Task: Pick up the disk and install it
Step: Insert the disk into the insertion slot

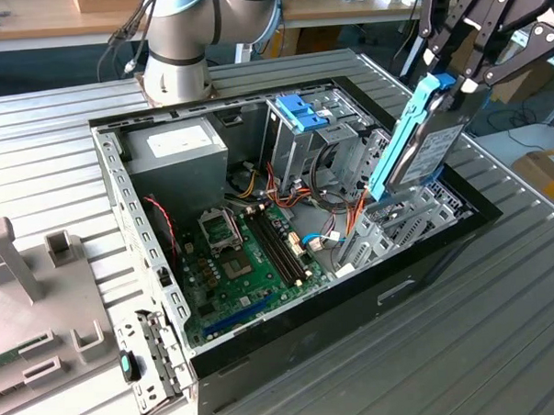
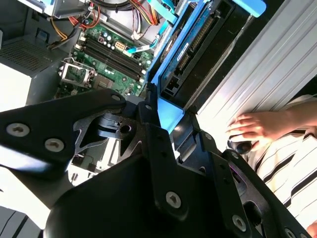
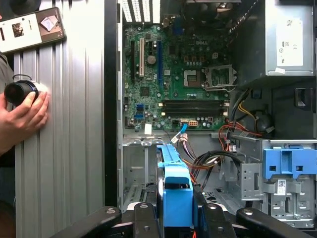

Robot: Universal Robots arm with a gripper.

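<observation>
- Exterior view: the black linked jaws pinch the upper end of the flat grey metal disk (image 1: 432,144), edged by a light-blue plastic carrier rail, holding it clear of the ribbed metal counter (image 1: 504,345).
- The disk hangs on edge, steeply tilted, over the open black computer case (image 1: 337,324), at the exterior view's right.
- It sits above the bare metal bays (image 1: 397,225), probably so the rail can line up with a slot there.
- Whether its lower end touches those bays, I cannot tell.
- A tall metal drive cage with a blue latch (image 1: 302,110) stands near the disk, beside the green motherboard (image 1: 242,255).
- In the first wrist view, a person's hand (image 3: 25,116) rests on the counter, apart from the case.
</observation>
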